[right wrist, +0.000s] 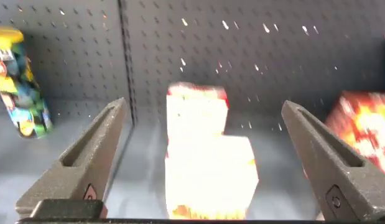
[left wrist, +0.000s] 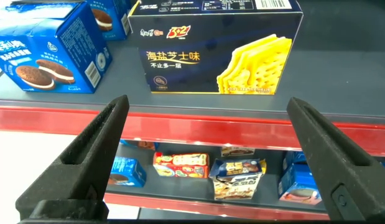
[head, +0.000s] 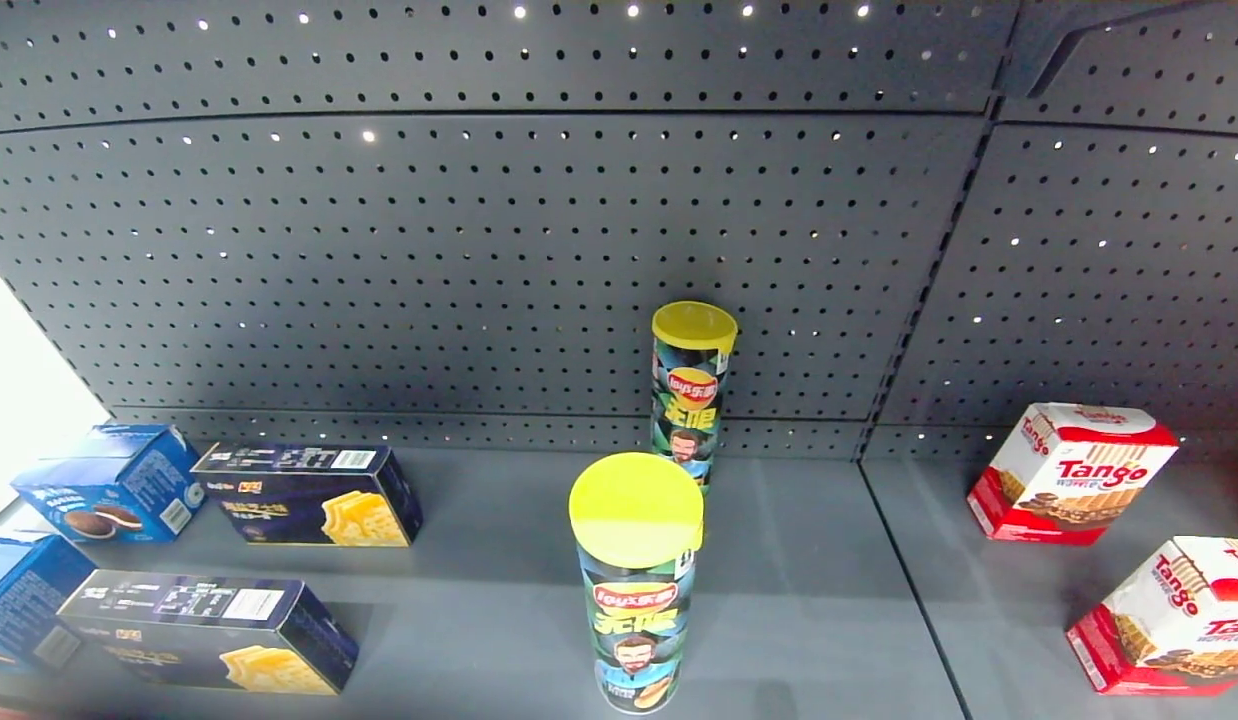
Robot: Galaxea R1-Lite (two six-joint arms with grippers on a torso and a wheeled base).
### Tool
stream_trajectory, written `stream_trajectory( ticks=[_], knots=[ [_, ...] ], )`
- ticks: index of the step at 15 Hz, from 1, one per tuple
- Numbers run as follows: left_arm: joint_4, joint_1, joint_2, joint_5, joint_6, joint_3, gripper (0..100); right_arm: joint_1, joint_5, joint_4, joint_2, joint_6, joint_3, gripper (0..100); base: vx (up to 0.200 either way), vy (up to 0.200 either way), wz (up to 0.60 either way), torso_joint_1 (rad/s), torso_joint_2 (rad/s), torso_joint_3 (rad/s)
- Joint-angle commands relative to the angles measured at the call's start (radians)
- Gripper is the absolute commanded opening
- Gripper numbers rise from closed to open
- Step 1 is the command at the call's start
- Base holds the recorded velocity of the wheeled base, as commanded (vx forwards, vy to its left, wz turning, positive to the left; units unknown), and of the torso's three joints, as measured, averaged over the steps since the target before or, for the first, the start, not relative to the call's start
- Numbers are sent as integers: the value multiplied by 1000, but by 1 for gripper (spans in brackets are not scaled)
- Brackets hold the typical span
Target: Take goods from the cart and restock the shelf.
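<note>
Shelf (head: 799,560): grey, pegboard back.
Far left: two blue cookie boxes (head: 114,485), the nearer cut off by the frame edge.
Next: two navy cracker boxes (head: 309,495), lying flat, one behind the other.
Centre: two chip canisters (head: 637,590), upright, yellow lids. The front one hides the rear one's foot.
Right: two wafer boxes (head: 1074,475), the nearer cropped.
Left end effector (left wrist: 208,165): fingers spread wide, empty, facing a cracker box. Packages (left wrist: 229,177) below the shelf's red front edge are hard to make out.
Right end effector (right wrist: 201,165): spread wide, empty, facing a glare-washed wafer box.
</note>
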Motion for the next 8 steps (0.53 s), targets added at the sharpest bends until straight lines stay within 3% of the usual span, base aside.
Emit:
stream_trajectory(
  ticks=[1, 5, 8],
  knots=[
    [0, 0, 2, 0, 0, 0, 100, -39, 1, 26, -137, 13, 105, 100, 0, 0, 0, 0, 0, 0],
    [0, 0, 2, 0, 0, 0, 100, -184, 73, 353, -254, 185, 131, 100, 0, 0, 0, 0, 0, 0],
    [0, 0, 2, 0, 0, 0, 100, -240, 220, 429, -321, 176, 131, 100, 0, 0, 0, 0, 0, 0]
  ],
)
